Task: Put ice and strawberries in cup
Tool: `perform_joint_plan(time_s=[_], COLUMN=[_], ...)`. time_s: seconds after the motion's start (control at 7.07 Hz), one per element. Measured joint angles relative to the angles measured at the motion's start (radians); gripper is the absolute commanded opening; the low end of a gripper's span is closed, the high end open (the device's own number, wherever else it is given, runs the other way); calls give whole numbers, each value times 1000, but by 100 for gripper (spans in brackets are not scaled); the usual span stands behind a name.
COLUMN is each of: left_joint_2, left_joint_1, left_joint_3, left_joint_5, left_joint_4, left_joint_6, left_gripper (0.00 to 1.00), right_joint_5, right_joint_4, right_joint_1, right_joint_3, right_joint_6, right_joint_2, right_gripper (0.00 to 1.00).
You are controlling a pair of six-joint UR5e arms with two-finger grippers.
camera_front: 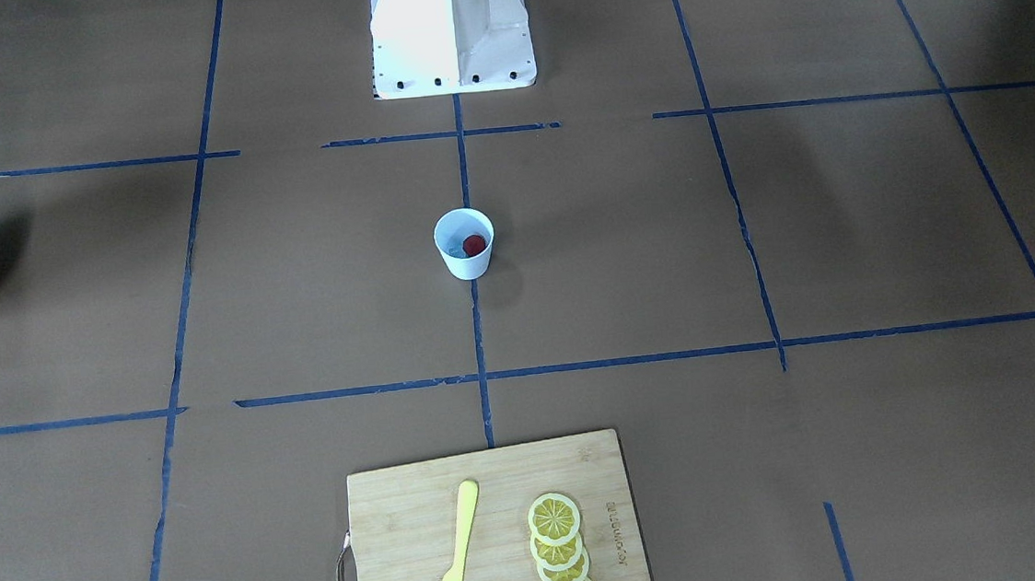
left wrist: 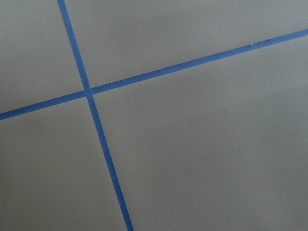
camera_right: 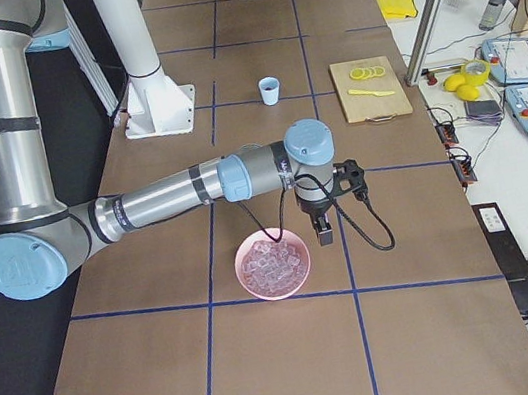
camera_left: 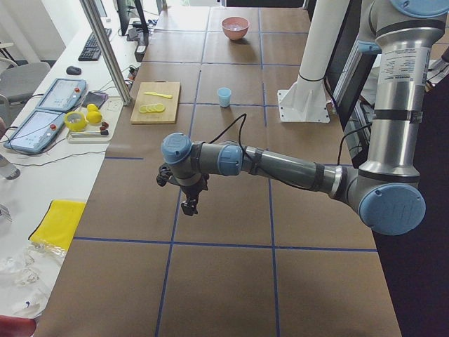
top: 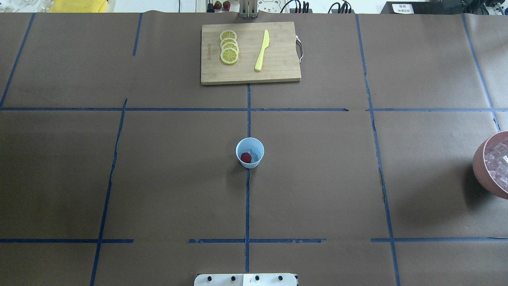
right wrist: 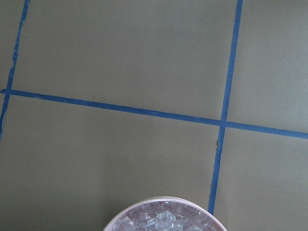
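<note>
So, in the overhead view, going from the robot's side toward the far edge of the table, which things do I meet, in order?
White robot base → cup with the strawberry in it → cutting board. The pink bowl lies level with the cup, so I leave it out.

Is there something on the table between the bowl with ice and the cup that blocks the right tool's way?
Nothing visible. Between the pink bowl of ice and the cup lies only table with blue tape lines. The cutting board sits off that path. The right tool hangs near the bowl.
</note>
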State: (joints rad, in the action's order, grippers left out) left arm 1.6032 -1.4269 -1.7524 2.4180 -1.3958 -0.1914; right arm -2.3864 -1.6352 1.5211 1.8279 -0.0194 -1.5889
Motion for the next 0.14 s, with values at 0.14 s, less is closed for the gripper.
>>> perform_joint_plan(time_s=[0.14], left_joint_2=[6], left_joint_1=[1], left_joint_3=[0], left_joint_5=[1], left_joint_4=[1], left_joint_6=[0], left_gripper=[100], right_joint_5=[2], right_joint_4=[0], right_joint_1=[-6], right_joint_3=[-6], right_joint_6=[1], right_joint_2=[2], right_gripper=[100])
